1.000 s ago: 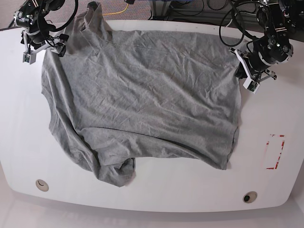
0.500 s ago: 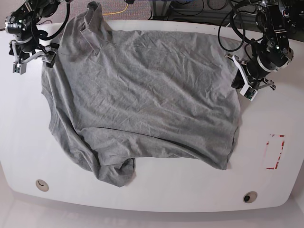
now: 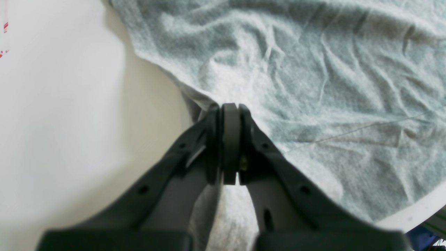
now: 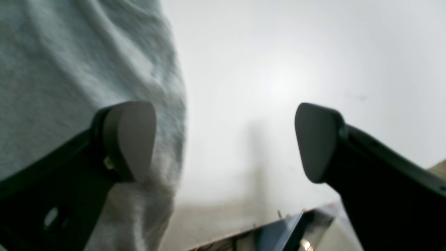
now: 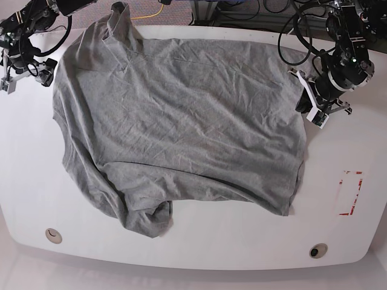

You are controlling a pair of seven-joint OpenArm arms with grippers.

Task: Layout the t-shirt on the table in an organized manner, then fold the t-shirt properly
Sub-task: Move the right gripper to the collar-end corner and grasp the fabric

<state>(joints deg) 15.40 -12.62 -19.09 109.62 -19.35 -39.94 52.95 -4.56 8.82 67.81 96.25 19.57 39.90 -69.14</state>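
Observation:
The grey t-shirt [image 5: 181, 121] lies spread and wrinkled over the white table [image 5: 242, 241]; no lettering shows. One part is bunched at the front left [image 5: 148, 220], and another reaches the far edge [image 5: 118, 18]. My left gripper [image 5: 307, 104] is at the shirt's right edge. In the left wrist view it [image 3: 230, 111] is shut, pinching the fabric edge [image 3: 313, 87]. My right gripper [image 5: 27, 75] is over the table's far left corner. In the right wrist view it [image 4: 223, 139] is open and empty, with one finger [image 4: 129, 136] over the shirt's edge [image 4: 69, 69].
A red rectangular outline [image 5: 351, 193] marks the table at the right. Two round holes sit near the front edge, one left [image 5: 53, 235] and one right [image 5: 317, 249]. Cables, one yellow [image 5: 151, 13], lie behind the table's far edge.
My right gripper has moved left, off the shirt's shoulder corner. My left gripper has barely moved and is still at the shirt's right edge. The shirt has barely moved.

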